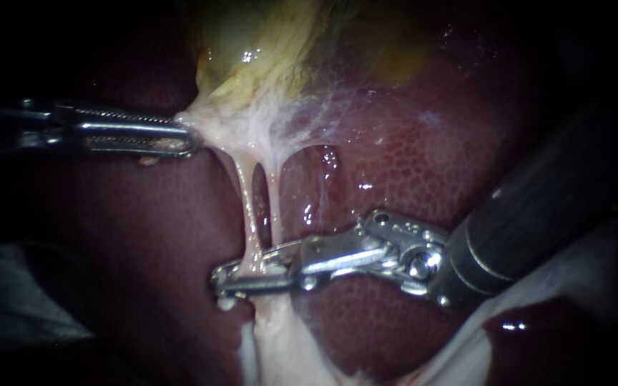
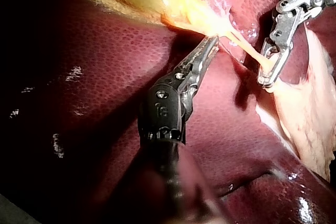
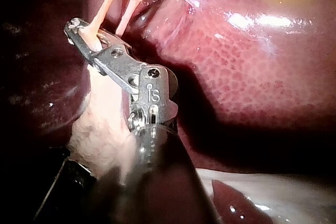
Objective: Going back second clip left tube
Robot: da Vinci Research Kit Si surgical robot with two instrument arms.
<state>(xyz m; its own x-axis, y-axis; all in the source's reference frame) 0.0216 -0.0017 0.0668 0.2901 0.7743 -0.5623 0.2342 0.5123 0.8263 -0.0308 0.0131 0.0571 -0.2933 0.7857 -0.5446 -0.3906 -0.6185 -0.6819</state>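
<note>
Me: Nearest the endoscope is the dark shaft of my right instrument [image 1: 219,280]. It comes in from the upper right and ends in a bright metal wrist and two slim jaws.

Listener: What are those jaws doing?

Me: They stand slightly apart, with a narrow gap between them. The left tube [image 1: 246,207] runs through that gap, low on its length, just above where it widens into fatty tissue [image 1: 280,343]. Whether a clip sits on the tube inside the jaws, I cannot tell.

Listener: Where is that tube in the scene?

Me: Near the middle. It is a thin pale strand stretched down from the foot of the yellow gallbladder [image 1: 266,50], across the dark red liver [image 1: 409,143]. The right tube [image 1: 278,193] runs just beside it, with a narrow dark slit between the two. Only the left one shows plainly inside the gap.

Listener: And your other instrument?

Me: My left instrument [image 1: 189,139] comes in level from the left, well apart from the right one. Its long ridged jaws are pressed together on the whitish tissue [image 1: 212,125] at the gallbladder's foot. That tissue is drawn out to a point toward them.
</note>
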